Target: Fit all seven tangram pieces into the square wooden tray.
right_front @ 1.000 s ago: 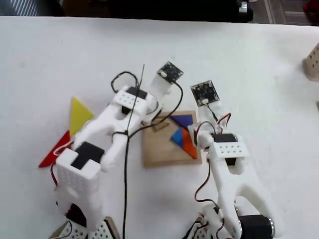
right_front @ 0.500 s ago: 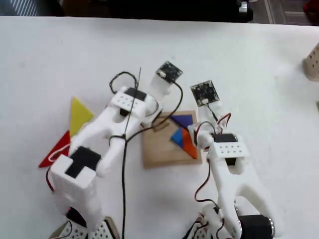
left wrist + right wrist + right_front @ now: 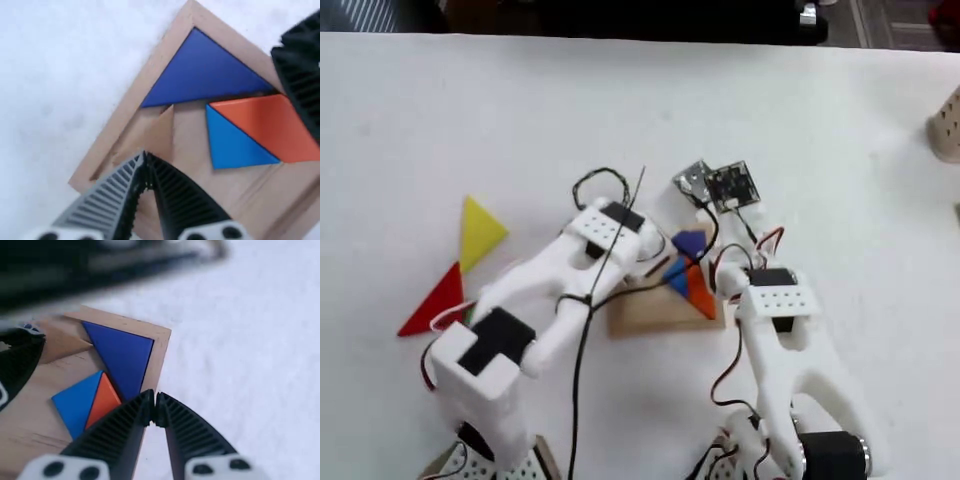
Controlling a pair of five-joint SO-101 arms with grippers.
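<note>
The square wooden tray lies between the two arms. In it sit a dark blue triangle, a light blue triangle and an orange parallelogram. A small wood-coloured triangle lies on the tray floor just ahead of my left gripper, which is shut with nothing seen between its fingers. My right gripper is shut and hangs over the tray's rim beside the dark blue triangle. A yellow triangle and a red triangle lie on the table to the left.
The white table is open at the back and to the right. A beige perforated object stands at the right edge. Black cables trail over an arm above the tray. Both wrist camera boards sit close together behind the tray.
The left arm has swung right and now hangs over the tray, covering its left part. The right arm has kept still.
</note>
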